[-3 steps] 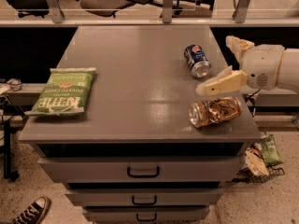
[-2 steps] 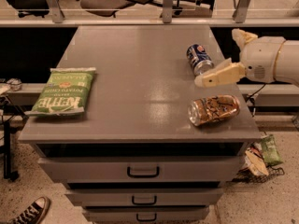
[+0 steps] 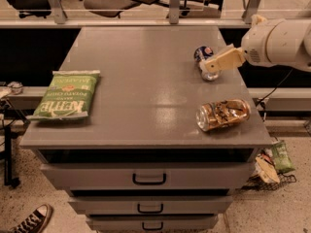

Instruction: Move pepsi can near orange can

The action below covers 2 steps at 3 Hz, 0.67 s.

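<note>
The pepsi can [image 3: 203, 56] lies on its side at the right side of the grey cabinet top [image 3: 146, 81], partly hidden by my gripper. The orange can [image 3: 223, 114] lies on its side near the front right corner, much nearer to the camera than the pepsi can. My gripper [image 3: 219, 61] reaches in from the right and sits right over the pepsi can, its cream finger [image 3: 224, 59] covering the can's right part.
A green chip bag [image 3: 65, 94] lies flat at the left edge of the top. Drawers with dark handles [image 3: 149, 179] are below. A wire basket with bags [image 3: 273, 165] stands on the floor at right. Chairs stand beyond the back rail.
My gripper has moved up and away from the orange can, toward the pepsi can, and now overlaps it. Both cans and the bag lie where they were.
</note>
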{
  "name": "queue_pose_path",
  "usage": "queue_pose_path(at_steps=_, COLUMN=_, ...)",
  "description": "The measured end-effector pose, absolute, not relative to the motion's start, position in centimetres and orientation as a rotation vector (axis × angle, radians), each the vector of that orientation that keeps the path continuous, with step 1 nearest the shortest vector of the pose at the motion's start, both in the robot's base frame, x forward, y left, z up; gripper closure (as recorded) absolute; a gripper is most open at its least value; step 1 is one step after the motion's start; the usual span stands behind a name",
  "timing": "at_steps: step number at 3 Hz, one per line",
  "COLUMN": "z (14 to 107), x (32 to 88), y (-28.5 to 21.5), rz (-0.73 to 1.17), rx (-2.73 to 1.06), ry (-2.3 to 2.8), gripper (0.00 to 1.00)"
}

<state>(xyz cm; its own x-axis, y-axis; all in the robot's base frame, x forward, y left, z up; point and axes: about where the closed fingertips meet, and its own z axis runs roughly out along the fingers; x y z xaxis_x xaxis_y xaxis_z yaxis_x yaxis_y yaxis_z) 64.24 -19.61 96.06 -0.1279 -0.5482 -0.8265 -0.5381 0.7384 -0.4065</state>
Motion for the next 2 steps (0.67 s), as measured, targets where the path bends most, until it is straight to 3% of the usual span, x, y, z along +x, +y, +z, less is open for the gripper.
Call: queue_pose_path(at_steps=2, z=93.4, x=68.0, y=-18.0, rz=-0.19, rx=-0.877, ry=1.872, gripper=0.0)
